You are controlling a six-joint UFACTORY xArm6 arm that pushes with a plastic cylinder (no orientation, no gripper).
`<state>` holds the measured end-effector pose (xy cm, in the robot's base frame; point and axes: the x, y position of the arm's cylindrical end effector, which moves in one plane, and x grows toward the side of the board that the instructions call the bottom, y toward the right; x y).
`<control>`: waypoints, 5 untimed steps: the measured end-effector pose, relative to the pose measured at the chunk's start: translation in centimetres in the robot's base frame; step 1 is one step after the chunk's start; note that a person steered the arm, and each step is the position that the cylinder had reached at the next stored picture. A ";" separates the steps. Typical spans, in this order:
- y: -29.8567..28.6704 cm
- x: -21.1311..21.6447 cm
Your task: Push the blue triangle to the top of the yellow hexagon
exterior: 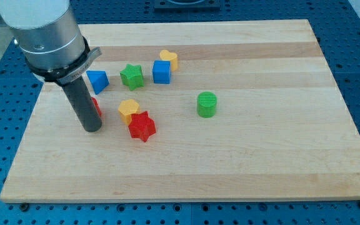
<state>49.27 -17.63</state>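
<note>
The blue triangle [97,80] lies on the wooden board [242,156] in the upper left. The yellow hexagon [128,109] lies below and to the right of it, touching a red star [142,127] at its lower right. My tip [92,129] rests on the board below the blue triangle and left of the yellow hexagon, apart from both. A red block [96,106] is mostly hidden behind the rod.
A green star [132,75], a blue cube [162,72] and a yellow heart [169,59] sit in a row right of the blue triangle. A green cylinder [207,104] stands near the middle. The board's left edge is close to my tip.
</note>
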 end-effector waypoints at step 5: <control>-5.2 -0.6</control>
<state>48.66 -22.83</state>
